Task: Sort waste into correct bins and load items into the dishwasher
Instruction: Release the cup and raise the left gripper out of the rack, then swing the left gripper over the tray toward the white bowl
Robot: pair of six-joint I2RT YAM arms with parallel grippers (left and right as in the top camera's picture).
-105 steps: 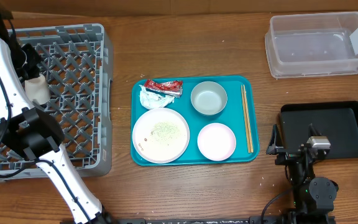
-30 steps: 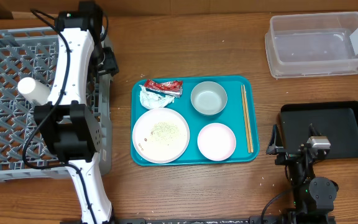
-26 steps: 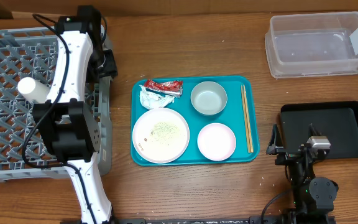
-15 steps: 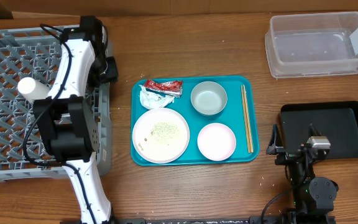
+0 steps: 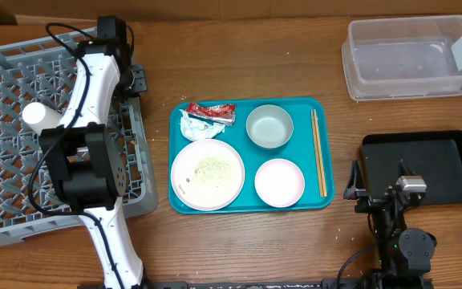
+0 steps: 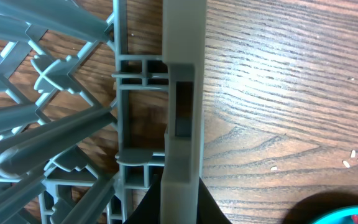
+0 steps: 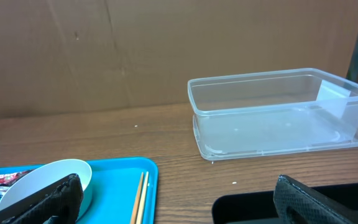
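Note:
The grey dishwasher rack [image 5: 22,172] lies skewed at the left, a white cup [image 5: 38,116] on its side in it. My left gripper [image 5: 131,80] is shut on the rack's right rim [image 6: 180,93]; black fingers [image 6: 209,206] flank the rim. On the teal tray [image 5: 311,112] are a red sauce packet [image 5: 211,111], a white napkin [image 5: 196,127], a crumb-strewn plate [image 5: 208,174], a grey bowl [image 5: 269,127], a pink dish [image 5: 279,182] and chopsticks [image 5: 318,152]. My right gripper [image 7: 179,205] is open and empty beside the black tray [image 5: 419,164].
The clear tub [image 5: 411,56] stands at the back right, a white label on its right end. A cardboard wall [image 7: 166,50] rises behind the table. A few loose crumbs [image 6: 353,160] lie on the wood between the rack and the teal tray.
My left gripper has shut on the rack's right rim. The rack has turned, its near right corner swinging toward the teal tray. The right arm has not moved.

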